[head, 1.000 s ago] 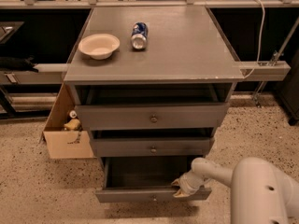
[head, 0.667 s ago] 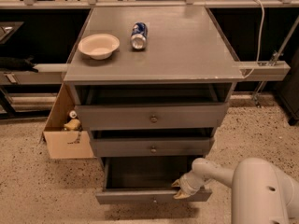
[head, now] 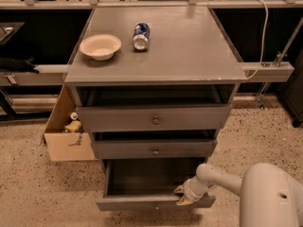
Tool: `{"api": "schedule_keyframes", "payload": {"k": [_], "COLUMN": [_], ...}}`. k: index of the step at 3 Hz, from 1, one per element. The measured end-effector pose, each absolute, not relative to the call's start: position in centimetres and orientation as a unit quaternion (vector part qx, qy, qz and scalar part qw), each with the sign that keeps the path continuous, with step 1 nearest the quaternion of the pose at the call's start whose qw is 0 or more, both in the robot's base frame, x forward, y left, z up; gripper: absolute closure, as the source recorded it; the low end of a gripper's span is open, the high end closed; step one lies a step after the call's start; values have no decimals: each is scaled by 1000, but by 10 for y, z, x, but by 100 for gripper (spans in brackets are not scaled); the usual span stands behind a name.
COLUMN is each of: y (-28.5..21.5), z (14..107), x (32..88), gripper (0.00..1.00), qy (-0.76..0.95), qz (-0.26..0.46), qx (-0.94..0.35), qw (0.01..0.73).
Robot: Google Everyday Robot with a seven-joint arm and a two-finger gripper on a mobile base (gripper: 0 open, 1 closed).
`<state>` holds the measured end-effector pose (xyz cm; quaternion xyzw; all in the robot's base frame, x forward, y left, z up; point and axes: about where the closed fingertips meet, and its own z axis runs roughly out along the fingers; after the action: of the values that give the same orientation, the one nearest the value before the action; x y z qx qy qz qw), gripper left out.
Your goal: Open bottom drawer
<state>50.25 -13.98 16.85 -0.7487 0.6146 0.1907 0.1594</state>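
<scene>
The bottom drawer (head: 142, 202) is the lowest of three grey drawers and stands pulled out, showing its dark grey inside (head: 147, 176). Its slim front faces the floor edge of the view. The gripper (head: 182, 196) sits at the right part of the drawer's front edge, on the end of my white arm (head: 227, 181) that reaches in from the lower right. Its tan fingertips straddle the top edge of the front. The middle drawer (head: 154, 149) and the top drawer (head: 154, 119) sit above, each with a small round knob.
A white bowl (head: 100, 46) and a blue can (head: 140, 35) lying on its side rest on the cabinet top (head: 189, 46). An open cardboard box (head: 66, 131) stands on the speckled floor left of the cabinet. Dark shelving runs behind.
</scene>
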Motion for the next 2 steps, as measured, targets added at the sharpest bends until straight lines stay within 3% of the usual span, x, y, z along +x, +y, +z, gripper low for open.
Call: {"api": "schedule_keyframes", "payload": {"k": [2], "y": [-131], "z": [173], "x": [473], "gripper": [100], "qy": [609], "qz": [218], "qx": [-741], "qw": [180]}}
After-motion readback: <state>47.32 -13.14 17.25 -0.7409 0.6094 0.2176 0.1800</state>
